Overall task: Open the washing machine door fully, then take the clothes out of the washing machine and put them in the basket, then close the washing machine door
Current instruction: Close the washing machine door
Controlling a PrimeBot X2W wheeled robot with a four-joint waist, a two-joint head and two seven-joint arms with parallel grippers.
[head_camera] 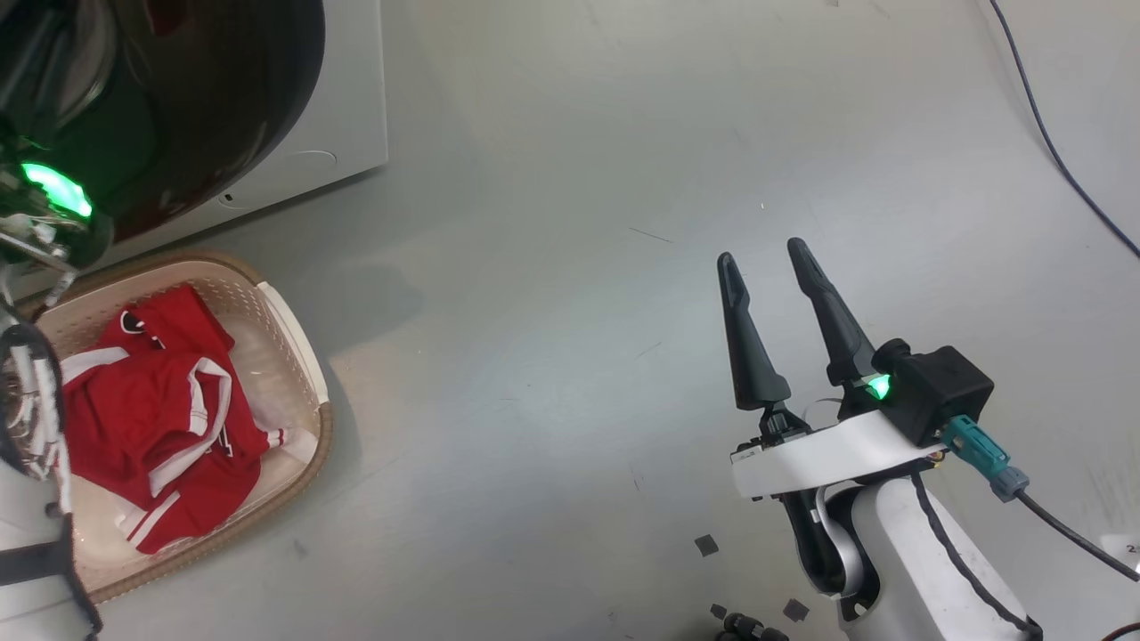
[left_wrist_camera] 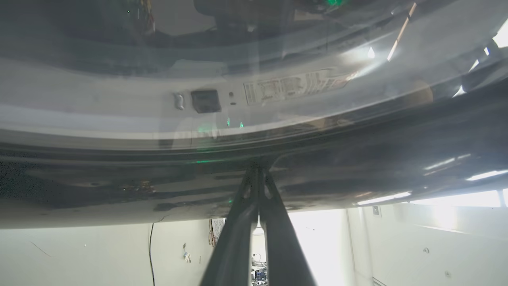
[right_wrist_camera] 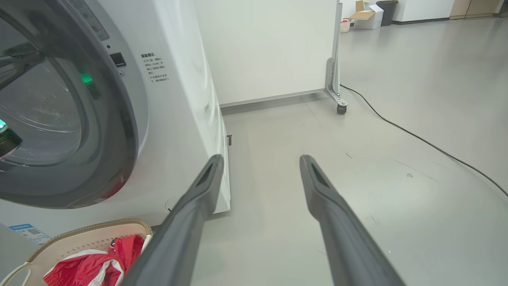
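Closing was judged in hand: left gripper (left_wrist_camera: 258,171) was found with fingers pressed together, tips against the door (left_wrist_camera: 357,174) rim, which lay straight ahead. Right gripper (head_camera: 761,251) was held spread above floor (head_camera: 552,223), well apart. Clothes (head_camera: 151,409) were noted in basket (head_camera: 307,374).

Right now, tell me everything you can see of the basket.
The basket is cream plastic, rounded-rectangular, with perforated walls and a brown woven-look rim. It sits upright on the grey floor, right in front of the washing machine. The clothes, red with white trim, lie piled inside, filling much of it.
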